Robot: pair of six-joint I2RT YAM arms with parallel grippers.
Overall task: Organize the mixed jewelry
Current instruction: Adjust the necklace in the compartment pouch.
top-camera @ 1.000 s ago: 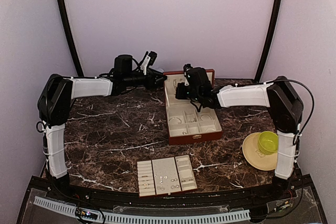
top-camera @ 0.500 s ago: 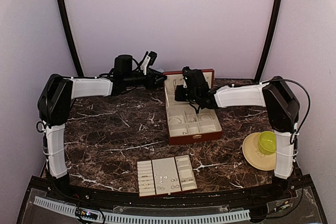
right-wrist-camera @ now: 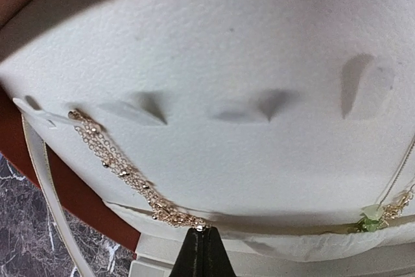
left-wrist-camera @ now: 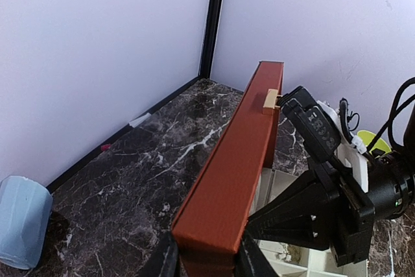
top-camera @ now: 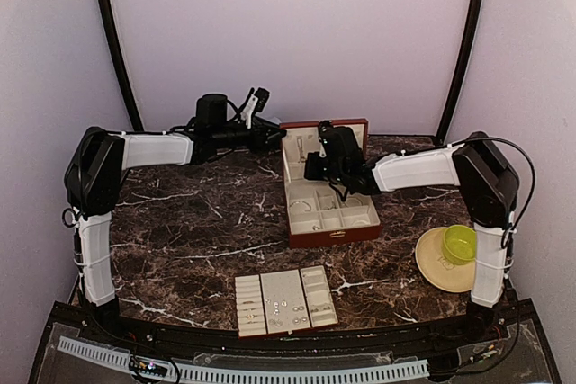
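The red-brown box point(top-camera: 329, 218) stands open at the back of the table, its lid point(left-wrist-camera: 240, 160) upright. My left gripper point(left-wrist-camera: 206, 263) is shut on the lid's edge, one finger on each face. Against the lid's cream lining point(right-wrist-camera: 227, 50), my right gripper point(right-wrist-camera: 200, 233) is shut on the lower end of a gold chain point(right-wrist-camera: 117, 163) that hangs from a hook at the upper left. A thin chain with a green stone point(right-wrist-camera: 371, 215) hangs at the right. More of the mixed jewelry point(top-camera: 286, 308) lies as tiny shiny pieces in the cream-lined tray point(top-camera: 317, 287) near the front edge.
A yellow plate point(top-camera: 436, 269) with a green bowl point(top-camera: 460, 243) on it sits at the right. The box's cream compartments point(top-camera: 326, 209) hold a few small pieces. A pale blue cup point(left-wrist-camera: 23, 218) lies by the back wall on the left.
My right gripper has shifted slightly down along the inside of the lid. The left arm has not moved.
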